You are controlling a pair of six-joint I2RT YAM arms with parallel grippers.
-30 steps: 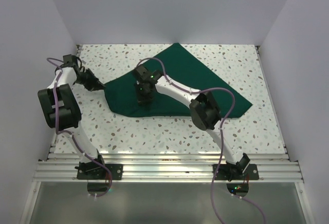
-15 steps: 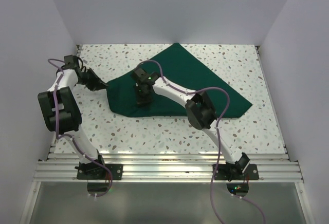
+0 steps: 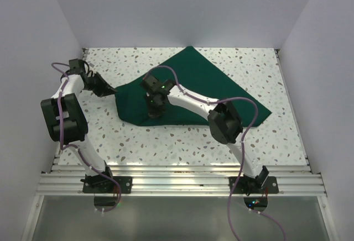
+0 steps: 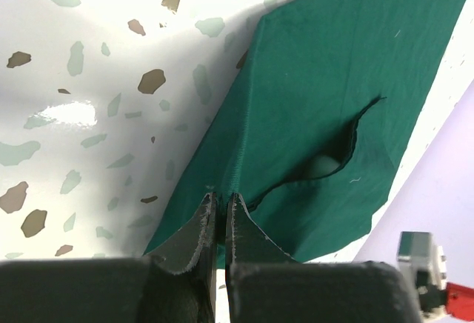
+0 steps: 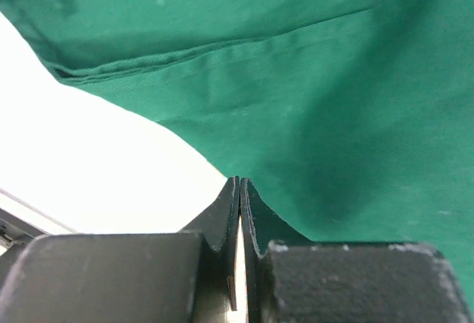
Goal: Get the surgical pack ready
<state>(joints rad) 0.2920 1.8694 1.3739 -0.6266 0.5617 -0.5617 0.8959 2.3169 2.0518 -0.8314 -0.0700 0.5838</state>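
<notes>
Surgical pack (image 3: 210, 80): matte green weave, seemingly pinched in left claw (image 4: 220, 198).

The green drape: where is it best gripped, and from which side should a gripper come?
The green drape is held up off the table at its left end, so the edge there offers something to pinch: probably its pointed left corner, approached low from the left.

Speckled white table (image 3: 182, 141); dark green drape (image 3: 210, 75) lying partly folded across middle.

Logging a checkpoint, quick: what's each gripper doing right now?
Left gripper: jaws closed, pinching the green drape at its edge.
Right gripper: jaws closed on the drape's edge too.
</notes>
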